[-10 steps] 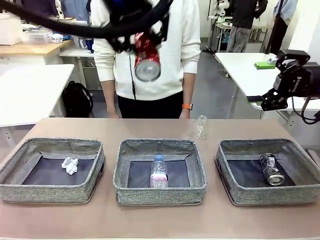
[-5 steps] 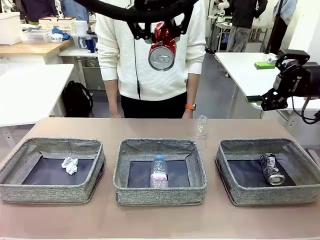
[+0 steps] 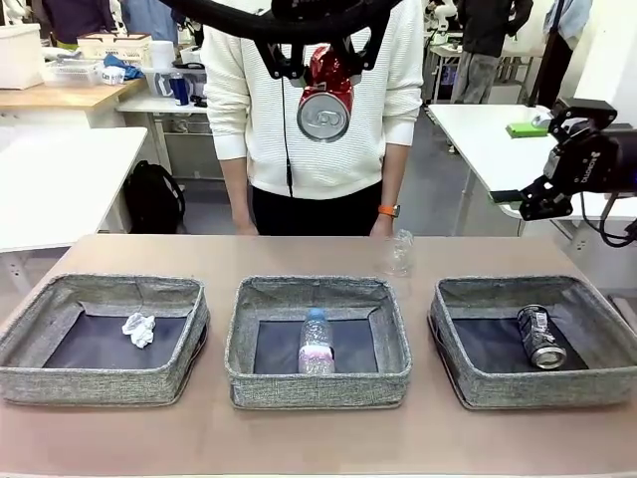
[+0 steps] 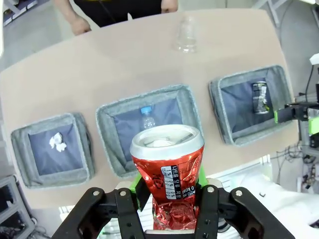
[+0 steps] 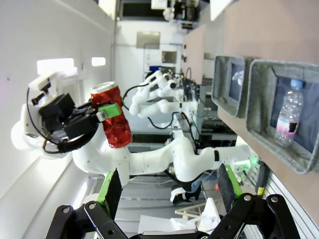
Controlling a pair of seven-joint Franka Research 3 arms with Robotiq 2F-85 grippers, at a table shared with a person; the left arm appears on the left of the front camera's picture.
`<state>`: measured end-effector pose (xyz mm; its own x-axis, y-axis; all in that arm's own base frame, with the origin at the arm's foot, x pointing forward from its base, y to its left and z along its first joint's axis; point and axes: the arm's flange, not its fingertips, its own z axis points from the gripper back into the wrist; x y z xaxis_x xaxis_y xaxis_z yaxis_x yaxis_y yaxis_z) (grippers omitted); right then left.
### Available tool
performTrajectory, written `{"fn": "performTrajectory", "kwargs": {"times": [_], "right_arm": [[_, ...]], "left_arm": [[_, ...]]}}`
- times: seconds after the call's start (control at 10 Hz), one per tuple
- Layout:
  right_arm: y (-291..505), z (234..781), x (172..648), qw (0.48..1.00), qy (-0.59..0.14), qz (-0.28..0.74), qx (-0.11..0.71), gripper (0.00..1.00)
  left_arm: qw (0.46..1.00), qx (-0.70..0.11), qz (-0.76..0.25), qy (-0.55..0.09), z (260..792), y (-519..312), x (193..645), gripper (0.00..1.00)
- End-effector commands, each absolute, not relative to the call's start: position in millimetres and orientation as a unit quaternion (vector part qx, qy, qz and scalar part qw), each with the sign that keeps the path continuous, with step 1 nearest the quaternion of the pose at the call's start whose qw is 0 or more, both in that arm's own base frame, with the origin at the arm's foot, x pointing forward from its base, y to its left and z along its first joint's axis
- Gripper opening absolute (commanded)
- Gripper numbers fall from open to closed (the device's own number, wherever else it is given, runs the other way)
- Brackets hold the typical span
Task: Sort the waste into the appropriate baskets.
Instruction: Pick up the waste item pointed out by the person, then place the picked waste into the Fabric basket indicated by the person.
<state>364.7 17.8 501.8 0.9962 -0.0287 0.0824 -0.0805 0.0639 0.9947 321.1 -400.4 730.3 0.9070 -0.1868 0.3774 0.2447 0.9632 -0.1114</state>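
Left wrist view: the left gripper [image 4: 169,185] is clamped on the crumpled lower half of a crushed red aluminium can [image 4: 167,164], high over the table, roughly above the middle grey woven-fabric basket [image 4: 106,133] holding a clear plastic bottle [image 4: 147,120]. Best carry it to the right-hand grey woven basket [image 4: 218,108], beside the crushed dark can [image 4: 258,97], lowering inside the walls before releasing. The right gripper [image 5: 168,190] hangs wide open; pass clear of it.

Grey woven baskets [image 3: 318,383] with dark bottoms, crushed red can [image 4: 167,169], white paper ball [image 3: 139,329], tan table [image 3: 318,438].
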Motion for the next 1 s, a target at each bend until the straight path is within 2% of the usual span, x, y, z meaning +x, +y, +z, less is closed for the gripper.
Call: {"fn": "performTrajectory", "kwargs": {"times": [0.0, 0.9], "right_arm": [[20.2, 504.0, 365.4, 0.721, -0.043, 0.02, 0.691, 1.0], [20.2, 504.0, 365.4, 0.721, -0.043, 0.02, 0.691, 1.0]], "left_arm": [[0.972, -0.083, -0.108, -0.192, 730.9, -396.4, 321.2, 0.38], [0.972, -0.083, -0.108, -0.192, 730.9, -396.4, 321.2, 0.38]]}}
